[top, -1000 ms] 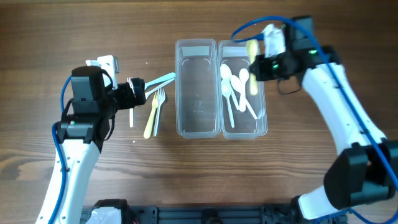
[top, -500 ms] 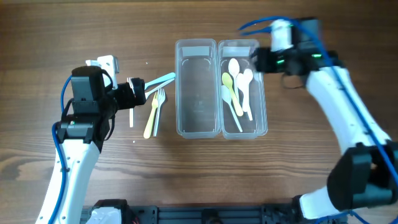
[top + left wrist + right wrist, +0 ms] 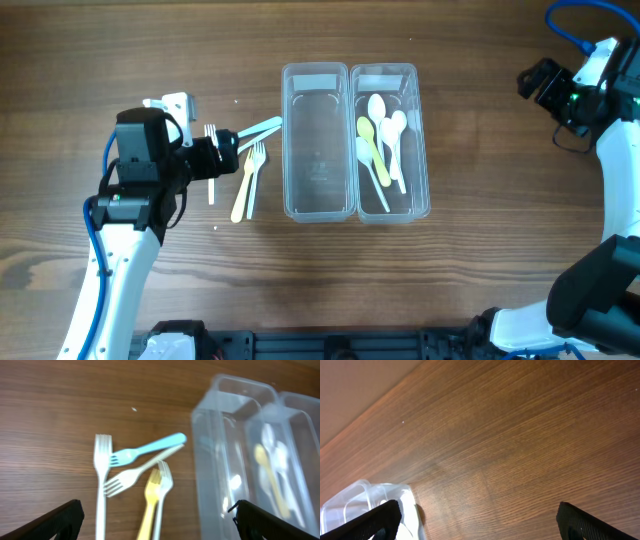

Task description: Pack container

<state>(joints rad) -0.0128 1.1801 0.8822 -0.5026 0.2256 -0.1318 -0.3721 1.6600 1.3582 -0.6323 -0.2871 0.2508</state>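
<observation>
Two clear containers stand side by side mid-table. The left container point(image 3: 316, 190) is empty. The right container point(image 3: 421, 150) holds white spoons point(image 3: 377, 108) and a yellow-green spoon point(image 3: 367, 133). Left of them lie several forks: a blue fork point(image 3: 147, 450), a white fork point(image 3: 101, 485), a cream fork point(image 3: 131, 475) and a yellow fork point(image 3: 149, 502). My left gripper point(image 3: 218, 152) hovers open above the forks, nothing between its fingers; in its wrist view point(image 3: 157, 520) the yellow fork lies below the gap. My right gripper point(image 3: 535, 80) is open and empty, far right of the containers.
The right wrist view shows bare wooden table under the open right gripper point(image 3: 477, 517) and only a corner of the right container point(image 3: 365, 497) at lower left. The table's far edge runs close above it.
The right gripper opened and dropped the yellow-green spoon into the right container, then swung away to the far right. The left arm has stayed put.
</observation>
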